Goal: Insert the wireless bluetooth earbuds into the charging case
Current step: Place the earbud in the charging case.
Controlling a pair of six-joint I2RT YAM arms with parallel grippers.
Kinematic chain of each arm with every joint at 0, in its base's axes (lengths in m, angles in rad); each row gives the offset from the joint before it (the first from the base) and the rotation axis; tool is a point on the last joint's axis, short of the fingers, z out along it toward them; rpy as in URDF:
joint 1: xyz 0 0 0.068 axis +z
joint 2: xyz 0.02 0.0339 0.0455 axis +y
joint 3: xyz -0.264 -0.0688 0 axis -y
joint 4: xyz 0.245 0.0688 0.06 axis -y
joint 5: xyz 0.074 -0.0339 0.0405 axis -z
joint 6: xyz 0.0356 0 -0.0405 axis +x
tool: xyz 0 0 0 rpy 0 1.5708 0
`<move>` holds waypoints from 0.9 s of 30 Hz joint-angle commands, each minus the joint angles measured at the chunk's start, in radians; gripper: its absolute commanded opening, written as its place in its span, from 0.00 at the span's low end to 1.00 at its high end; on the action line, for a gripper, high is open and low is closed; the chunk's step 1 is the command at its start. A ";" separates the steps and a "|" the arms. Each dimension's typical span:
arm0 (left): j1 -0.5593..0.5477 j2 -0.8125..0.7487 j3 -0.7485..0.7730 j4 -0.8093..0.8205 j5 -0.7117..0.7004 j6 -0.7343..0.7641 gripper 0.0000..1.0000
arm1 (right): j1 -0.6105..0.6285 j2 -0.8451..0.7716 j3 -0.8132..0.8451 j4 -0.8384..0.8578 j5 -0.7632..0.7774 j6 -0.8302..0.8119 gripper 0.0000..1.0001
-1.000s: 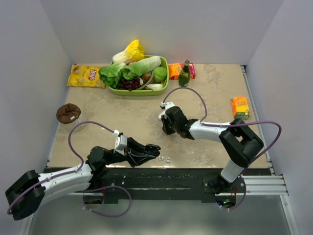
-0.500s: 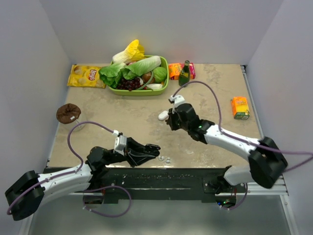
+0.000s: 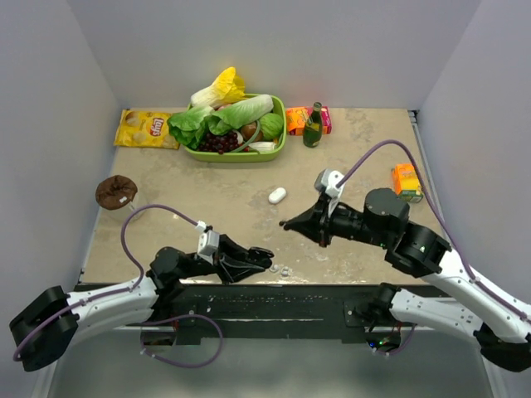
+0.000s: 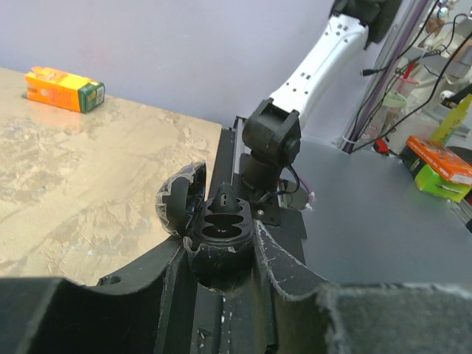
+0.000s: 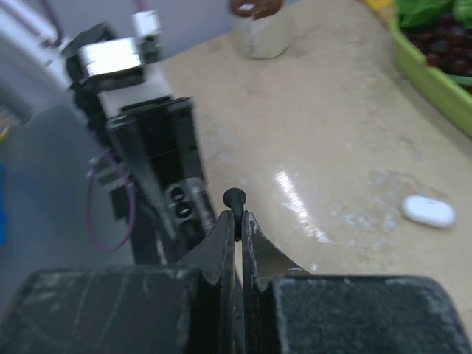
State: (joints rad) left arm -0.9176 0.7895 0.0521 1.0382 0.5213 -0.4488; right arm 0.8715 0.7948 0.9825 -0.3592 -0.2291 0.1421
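My left gripper [image 3: 259,259] is shut on an open black charging case [image 4: 220,230] at the table's near edge. Its lid [image 4: 177,198] is tipped back to the left and two sockets show. A small black cone-shaped piece [image 4: 223,196] stands at the case's far rim. My right gripper [image 3: 287,224] is shut on a black earbud [image 5: 234,198], held above the table, a short way right of the case and farther back [image 5: 181,203]. Two whitish earbuds [image 3: 282,270] lie on the table just right of my left gripper.
A closed white oval case [image 3: 277,196] lies mid-table and shows in the right wrist view [image 5: 428,212]. A green basket [image 3: 280,137] of vegetables, a chips bag [image 3: 147,128] and a bottle [image 3: 313,124] stand at the back. An orange box [image 3: 406,182] stands right, a brown-topped cup [image 3: 116,192] left.
My right arm has moved up. Its gripper left the white case and came nearer to my left gripper with the black earbud. The left arm has barely moved.
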 commanded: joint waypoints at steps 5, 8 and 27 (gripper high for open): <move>-0.004 0.040 0.048 0.037 0.085 0.027 0.00 | 0.190 0.027 0.059 -0.130 -0.171 -0.061 0.00; -0.007 0.050 0.055 0.049 0.094 0.019 0.00 | 0.213 0.049 0.061 -0.112 -0.173 -0.058 0.00; -0.027 0.065 0.078 0.060 0.097 0.022 0.00 | 0.290 0.168 0.005 0.022 -0.089 -0.019 0.00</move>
State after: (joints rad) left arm -0.9356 0.8536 0.0914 1.0309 0.6102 -0.4438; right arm 1.1519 0.9543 0.9909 -0.3832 -0.3492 0.1169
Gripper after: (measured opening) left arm 0.344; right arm 0.025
